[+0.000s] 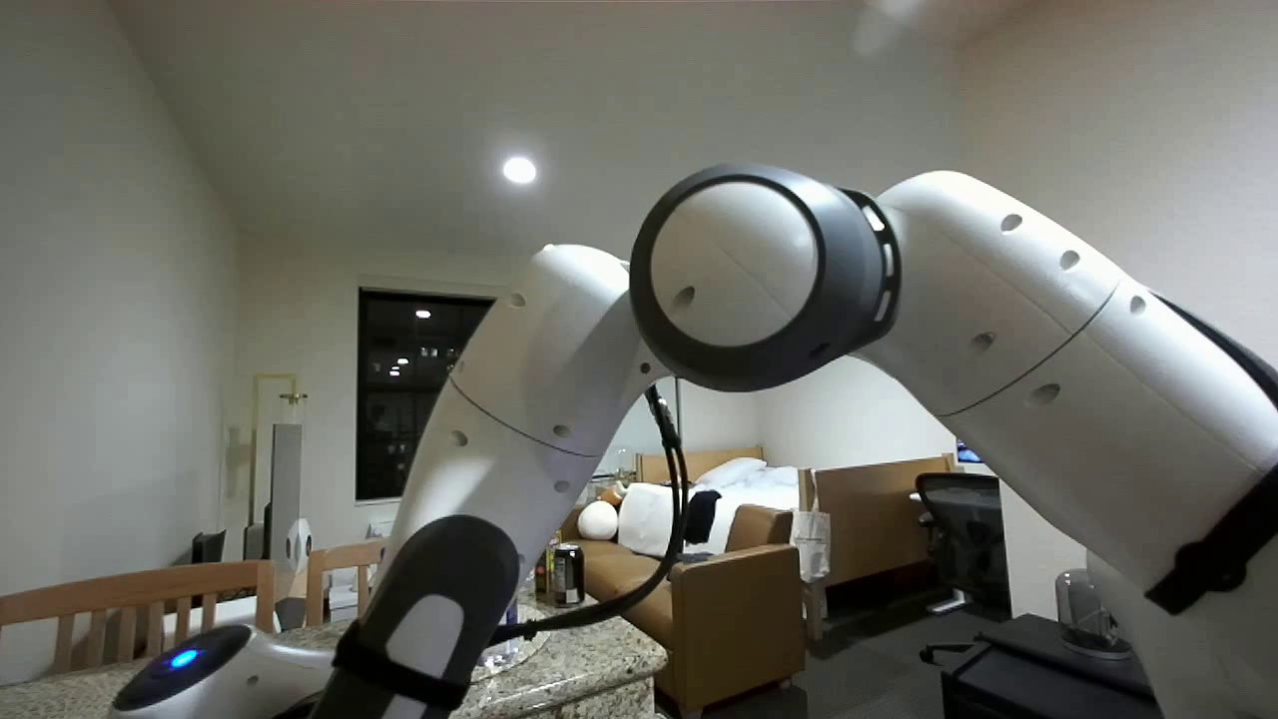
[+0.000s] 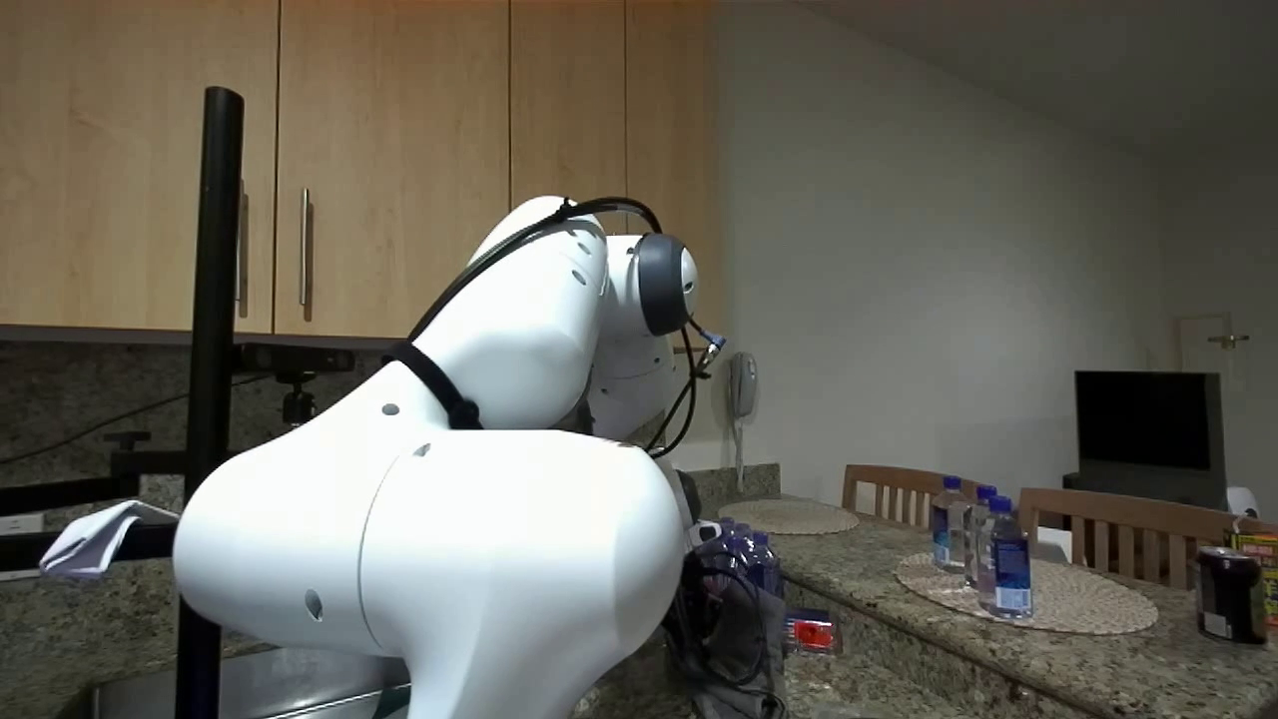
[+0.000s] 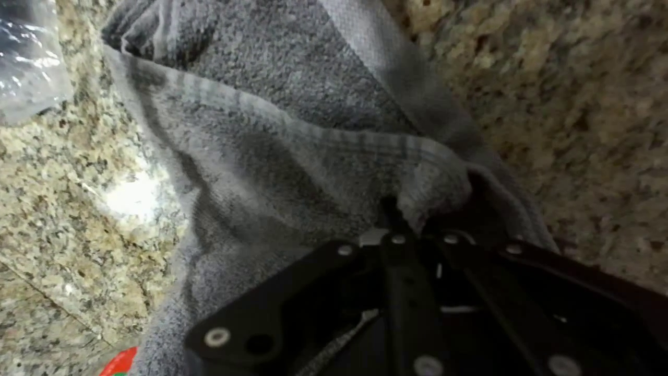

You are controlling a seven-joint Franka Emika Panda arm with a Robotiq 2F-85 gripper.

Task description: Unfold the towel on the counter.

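Note:
The grey towel (image 3: 250, 172) lies folded and creased on the speckled stone counter (image 3: 563, 115) in the wrist view. One folded edge runs across it, and a flat hem band lies at its upper right. My gripper (image 3: 413, 222) is over the towel at the lower right of that view. Its fingers are close together, with a pinched fold of towel between them. The right fingertip is dark and partly hidden by the cloth. In an exterior view, grey cloth (image 2: 767, 639) shows beside the arm's cables. The gripper is hidden in both exterior views.
Clear plastic wrap (image 3: 31, 68) lies left of the towel. A red packet (image 2: 814, 633) and bottles (image 2: 744, 549) stand close to the arm. A raised ledge (image 2: 899, 589) holds more bottles (image 2: 1003, 559) on a woven mat and a dark can (image 2: 1230, 594).

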